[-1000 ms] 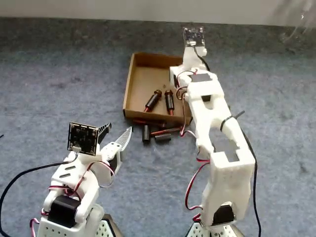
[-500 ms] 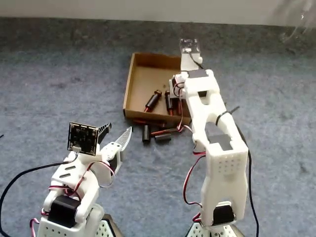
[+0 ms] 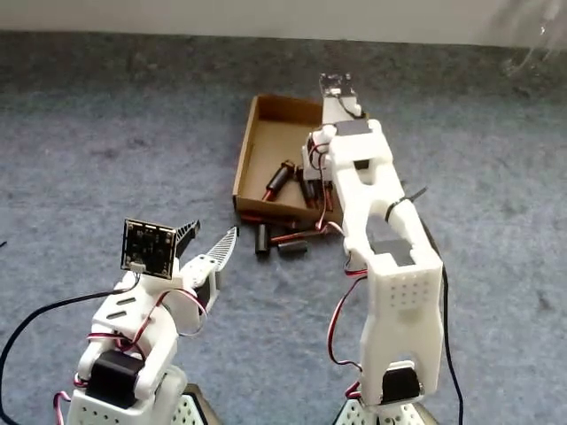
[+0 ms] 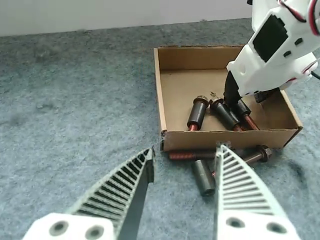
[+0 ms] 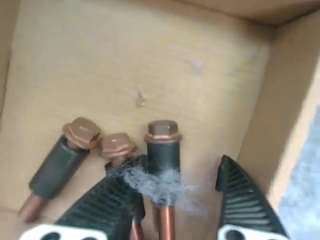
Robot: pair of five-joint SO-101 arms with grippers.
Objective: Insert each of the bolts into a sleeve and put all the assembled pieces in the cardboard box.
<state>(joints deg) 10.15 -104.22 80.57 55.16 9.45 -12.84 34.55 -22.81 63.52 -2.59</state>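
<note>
three assembled pieces (image 5: 162, 145) lie in cardboard box (image 4: 159, 100). right gripper (image 5: 170, 169) in box, jaws wide astride one piece, apparently not pinching. left gripper (image 4: 186, 151) wide, empty, short of box. left to do: loose bolts (image 4: 190, 155), sleeves (image 4: 202, 176) just outside front wall.

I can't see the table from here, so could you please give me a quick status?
Left claw open, short of the cardboard box. Right claw open, down inside it. Three assembled pieces boxed; loose bolts and sleeves outside.
</note>
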